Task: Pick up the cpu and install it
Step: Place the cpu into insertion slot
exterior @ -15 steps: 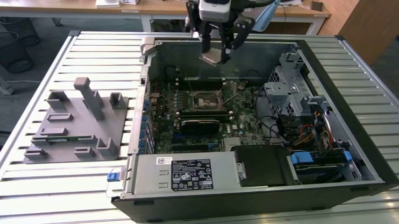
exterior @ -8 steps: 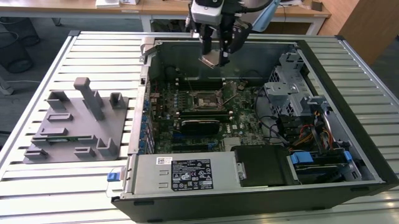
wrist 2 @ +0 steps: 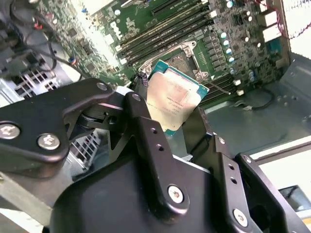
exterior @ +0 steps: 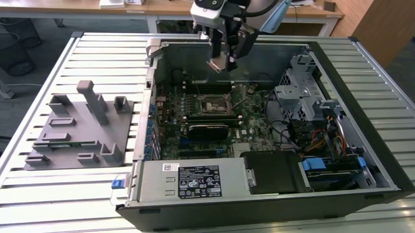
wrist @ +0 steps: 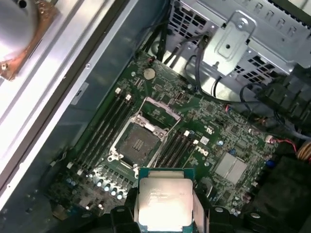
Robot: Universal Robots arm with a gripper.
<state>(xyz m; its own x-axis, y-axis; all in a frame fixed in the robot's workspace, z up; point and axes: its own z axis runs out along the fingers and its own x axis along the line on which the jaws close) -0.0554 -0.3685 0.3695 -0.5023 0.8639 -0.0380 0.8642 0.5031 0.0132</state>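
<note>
While hanging over the open computer case (exterior: 337, 63), clamping the cpu (exterior: 217, 64) by two opposite edges between the fingers of the gripper (exterior: 220, 63). Carrying the chip in the air, clear of the motherboard (exterior: 194, 133) and well above it. Looking down, in the first wrist view, past the chip's silver lid onto the socket (wrist: 138, 141), lying uncovered with memory slots (wrist: 104, 131) lining two of its sides. Standing on the slatted table (exterior: 97, 53), at the exterior view's left of the case: a grey fixture tray (exterior: 77, 128).
</note>
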